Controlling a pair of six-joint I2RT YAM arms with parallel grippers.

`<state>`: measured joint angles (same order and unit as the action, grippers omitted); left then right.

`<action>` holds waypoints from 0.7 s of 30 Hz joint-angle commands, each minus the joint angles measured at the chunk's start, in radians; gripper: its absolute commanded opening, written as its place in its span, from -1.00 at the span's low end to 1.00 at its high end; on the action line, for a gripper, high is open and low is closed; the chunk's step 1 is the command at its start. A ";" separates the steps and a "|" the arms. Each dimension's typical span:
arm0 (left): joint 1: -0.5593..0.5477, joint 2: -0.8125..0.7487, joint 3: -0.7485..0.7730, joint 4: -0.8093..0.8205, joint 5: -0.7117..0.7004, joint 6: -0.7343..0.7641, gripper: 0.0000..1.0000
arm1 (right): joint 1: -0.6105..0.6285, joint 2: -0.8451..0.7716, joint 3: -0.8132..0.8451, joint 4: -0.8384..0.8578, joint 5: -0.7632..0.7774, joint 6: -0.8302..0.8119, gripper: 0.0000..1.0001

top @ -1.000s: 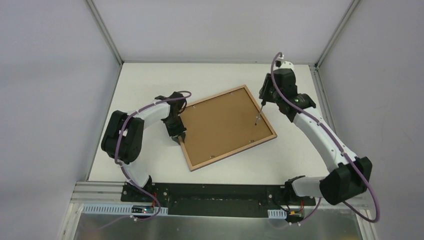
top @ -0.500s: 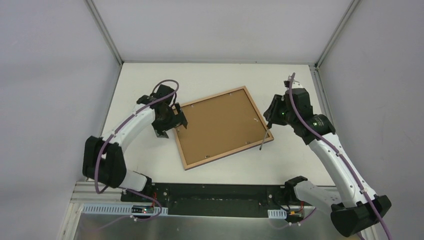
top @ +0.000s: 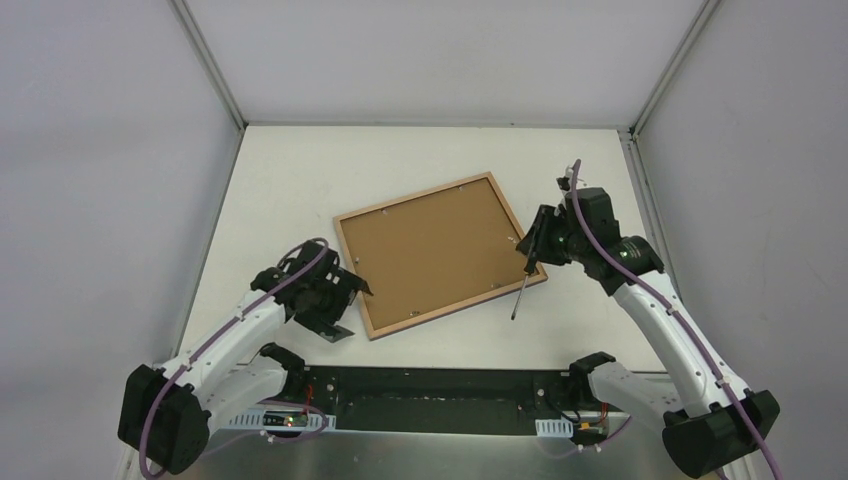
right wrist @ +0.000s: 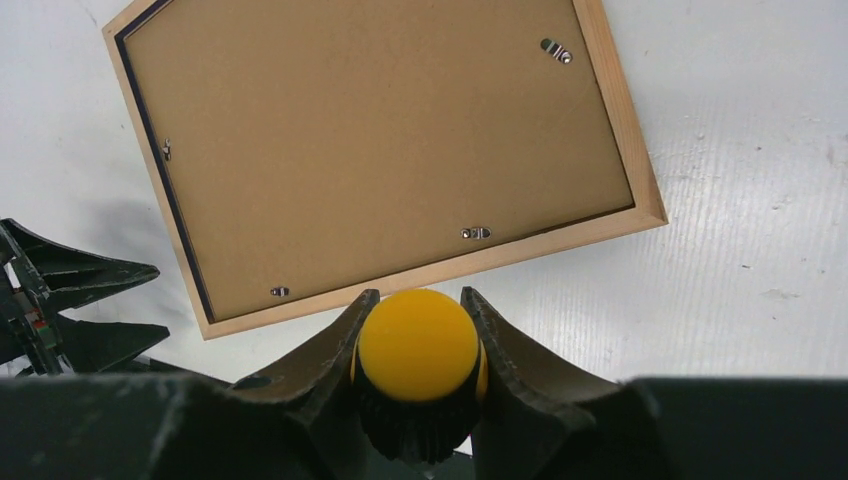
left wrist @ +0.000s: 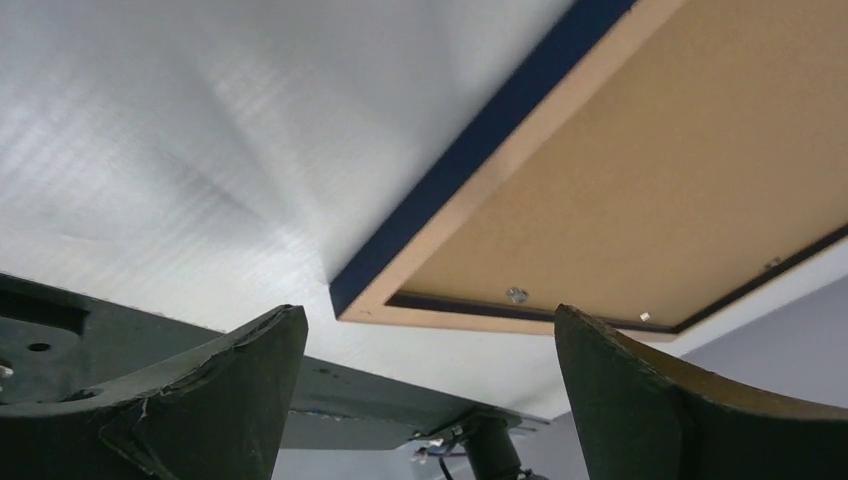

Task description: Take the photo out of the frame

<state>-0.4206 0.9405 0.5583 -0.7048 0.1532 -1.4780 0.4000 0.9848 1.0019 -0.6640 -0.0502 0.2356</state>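
Frame (top: 437, 255) face down, brown backing (right wrist: 380, 150), blue edge

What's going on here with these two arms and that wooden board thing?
The frame lies face down on the table, its brown backing board up. The right gripper holds a yellow-handled screwdriver by the frame's near edge. The left gripper hangs open beside the frame's near left corner, touching nothing. The photo is not out yet and does not show.

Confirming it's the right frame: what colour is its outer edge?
Dark blue; the frame's edge shows best in left wrist view.
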 commanded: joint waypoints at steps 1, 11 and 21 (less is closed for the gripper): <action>-0.096 -0.015 -0.013 0.013 0.023 -0.352 0.95 | 0.008 -0.009 -0.002 0.034 -0.064 0.028 -1.00; -0.326 0.216 0.108 0.017 -0.014 -0.578 0.49 | 0.038 -0.003 0.018 0.021 -0.043 0.012 -1.00; -0.331 0.287 0.079 0.025 -0.060 -0.601 -0.13 | 0.040 -0.026 0.000 0.012 -0.005 -0.009 -1.00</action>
<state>-0.7467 1.2324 0.6495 -0.6556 0.1474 -2.0354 0.4366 0.9852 0.9943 -0.6632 -0.0772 0.2405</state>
